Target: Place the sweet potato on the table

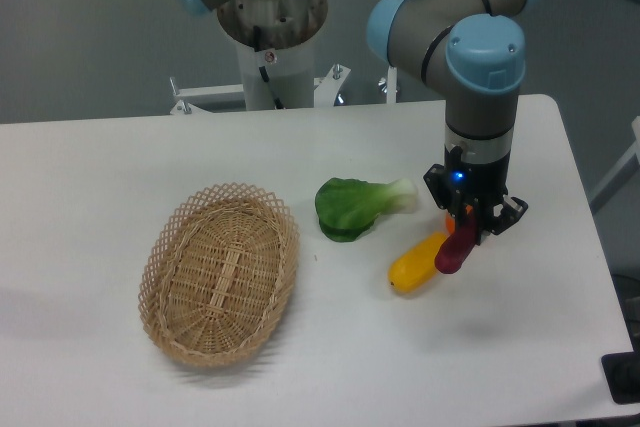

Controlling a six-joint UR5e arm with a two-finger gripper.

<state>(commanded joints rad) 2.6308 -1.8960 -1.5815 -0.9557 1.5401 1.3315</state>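
Carry step: the gripper (470, 225), jaws clamped on the slim reddish-purple sweet potato (457, 250), hangs above the white worktop (120, 167); next, lower beside the yellow vegetable (416, 267) and release.

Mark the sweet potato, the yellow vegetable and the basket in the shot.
sweet potato (456, 250): fixed camera, lower rounded end hanging below the hand.
yellow vegetable (415, 268): fixed camera, middle of its body on the table.
basket (165, 247): fixed camera, left woven rim.
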